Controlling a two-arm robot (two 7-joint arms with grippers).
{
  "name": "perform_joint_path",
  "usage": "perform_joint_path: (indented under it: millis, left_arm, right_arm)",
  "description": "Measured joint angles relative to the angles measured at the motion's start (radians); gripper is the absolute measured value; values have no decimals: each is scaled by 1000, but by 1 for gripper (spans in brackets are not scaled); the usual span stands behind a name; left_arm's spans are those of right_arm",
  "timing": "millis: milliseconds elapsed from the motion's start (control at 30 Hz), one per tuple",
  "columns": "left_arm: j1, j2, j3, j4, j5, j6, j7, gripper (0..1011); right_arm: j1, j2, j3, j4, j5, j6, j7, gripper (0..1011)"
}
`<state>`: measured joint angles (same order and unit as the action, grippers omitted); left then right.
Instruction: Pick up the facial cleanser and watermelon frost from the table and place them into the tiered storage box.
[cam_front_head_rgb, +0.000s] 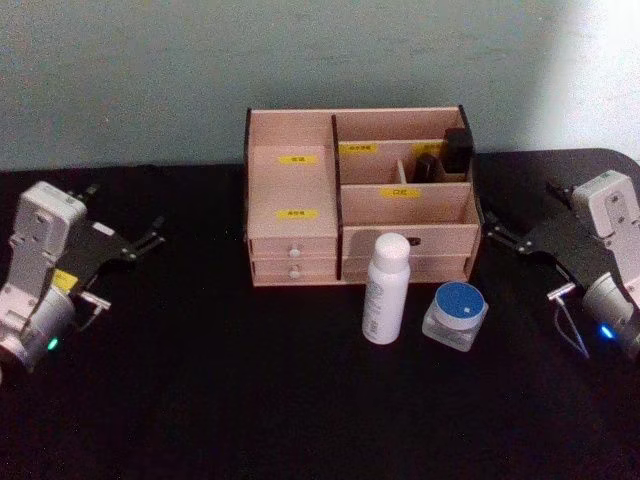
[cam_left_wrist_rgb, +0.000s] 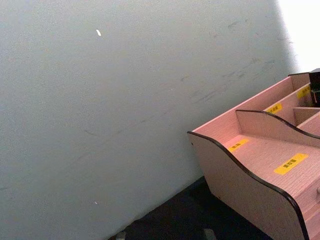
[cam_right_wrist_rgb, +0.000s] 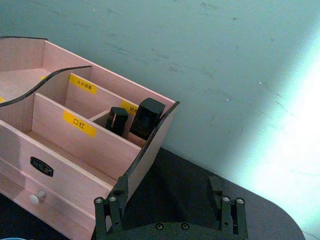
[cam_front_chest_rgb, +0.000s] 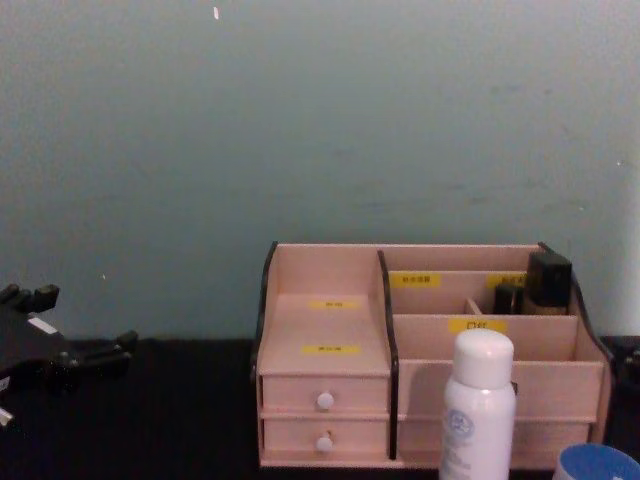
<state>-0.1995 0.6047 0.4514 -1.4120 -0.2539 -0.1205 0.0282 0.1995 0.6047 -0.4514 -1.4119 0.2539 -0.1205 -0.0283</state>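
The tiered storage box (cam_front_head_rgb: 300, 200) stands at the back middle of the black table, seen also in the chest view (cam_front_chest_rgb: 325, 320) and both wrist views (cam_left_wrist_rgb: 260, 150) (cam_right_wrist_rgb: 75, 145). Upright just in front of its right half is the facial cleanser (cam_front_head_rgb: 386, 288) (cam_front_chest_rgb: 480, 405), a tall white bottle. To that bottle's right sits the watermelon frost (cam_front_head_rgb: 456, 313) (cam_front_chest_rgb: 600, 462), a squat jar with a blue lid. My left gripper (cam_front_head_rgb: 150, 235) (cam_front_chest_rgb: 70, 322) hangs open to the left of the box. On the box's right my right gripper (cam_front_head_rgb: 497, 230) (cam_right_wrist_rgb: 167, 200) is open and holds nothing.
Two small black containers (cam_front_head_rgb: 445, 155) (cam_right_wrist_rgb: 137, 120) stand in the box's back right compartment. A pale wall (cam_front_chest_rgb: 320, 120) rises close behind the box. The black table (cam_front_head_rgb: 200, 400) has free room in front and to the left of the bottle.
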Motion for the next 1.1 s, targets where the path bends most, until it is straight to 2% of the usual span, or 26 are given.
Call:
perform_joint_path:
  millis: [767, 967, 1100]
  left_arm:
    - [0, 0, 0, 0, 0, 0, 0, 1001]
    - [0, 0, 0, 0, 0, 0, 0, 1001]
    - [0, 0, 0, 0, 0, 0, 0, 1001]
  right_arm:
    - [0, 0, 0, 0, 0, 0, 0, 1000]
    - [-15, 1, 29, -18, -8, -22, 4, 1000]
    - [-40, 17, 54, -57, 4, -29, 23, 1000]
